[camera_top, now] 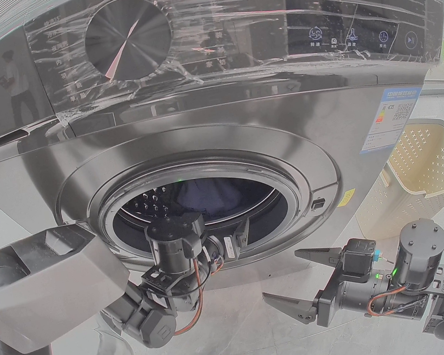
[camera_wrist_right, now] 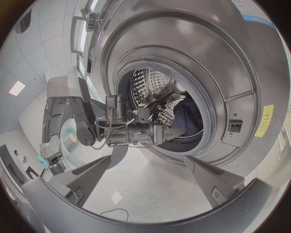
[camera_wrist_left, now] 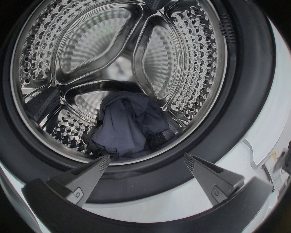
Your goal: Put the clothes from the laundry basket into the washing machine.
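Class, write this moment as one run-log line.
left gripper open at drum mouth | right gripper open, empty | dark clothes in drum | basket beside washer

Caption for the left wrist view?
Open left gripper facing dark blue clothes lying inside the washing machine drum.

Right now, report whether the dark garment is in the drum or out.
In. The dark garment lies crumpled on the drum floor; the left gripper is open and empty.

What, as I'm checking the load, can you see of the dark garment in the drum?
The dark garment is navy blue, thin-looking cloth, crumpled into a loose heap with blacker folds at its edge. It lies on the floor of the perforated steel drum. The open left gripper hovers before it, not touching.
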Available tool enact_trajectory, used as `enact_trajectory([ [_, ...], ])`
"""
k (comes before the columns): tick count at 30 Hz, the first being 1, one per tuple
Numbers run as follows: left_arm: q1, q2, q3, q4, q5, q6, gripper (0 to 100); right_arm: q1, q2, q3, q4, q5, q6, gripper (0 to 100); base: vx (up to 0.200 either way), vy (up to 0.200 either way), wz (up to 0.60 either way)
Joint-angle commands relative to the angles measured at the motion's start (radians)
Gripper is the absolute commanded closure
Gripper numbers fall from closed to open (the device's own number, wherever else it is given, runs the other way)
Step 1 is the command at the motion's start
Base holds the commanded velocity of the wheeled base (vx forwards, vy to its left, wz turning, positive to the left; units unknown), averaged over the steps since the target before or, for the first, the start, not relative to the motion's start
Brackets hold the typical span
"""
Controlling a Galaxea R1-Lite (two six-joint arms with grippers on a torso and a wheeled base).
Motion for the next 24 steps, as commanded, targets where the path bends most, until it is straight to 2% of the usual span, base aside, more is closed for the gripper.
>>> enact_trajectory([
  [1,-0.018,-0.048,0.153,-0.099,0.000,-0.001,0,0.002,-0.046,0.021,0.001,-0.001,-0.001,0,0.000,0.000,0.00],
  [4,-0.057,-0.180,0.291,-0.116,-0.020,-0.002,0,0.000,-0.083,0.036,0.001,-0.007,0.000,0,0.000,0.000,0.00],
  [6,-0.081,-0.268,0.361,-0.116,-0.044,-0.005,0,-0.003,-0.104,0.070,0.001,-0.035,-0.001,0,0.000,0.000,0.00],
  [8,-0.098,-0.334,0.416,-0.117,-0.046,-0.008,0,-0.009,-0.121,0.104,0.001,-0.055,0.002,0,0.000,0.000,0.00],
  [11,-0.123,-0.433,0.494,-0.117,-0.044,-0.008,0,-0.020,-0.158,0.151,0.001,-0.058,0.013,0,0.000,0.000,0.00],
  [15,-0.130,-0.538,0.595,-0.117,-0.044,-0.008,0,-0.061,-0.218,0.183,0.007,-0.078,0.013,0,0.000,0.000,0.00],
  [21,-0.130,-0.677,0.707,-0.114,-0.035,-0.004,0,-0.110,-0.290,0.225,0.016,-0.080,0.013,0,0.000,0.000,0.00],
  [24,-0.129,-0.737,0.762,-0.116,-0.029,0.003,0,-0.135,-0.324,0.248,0.016,-0.081,0.011,0,-0.200,0.000,0.00],
])
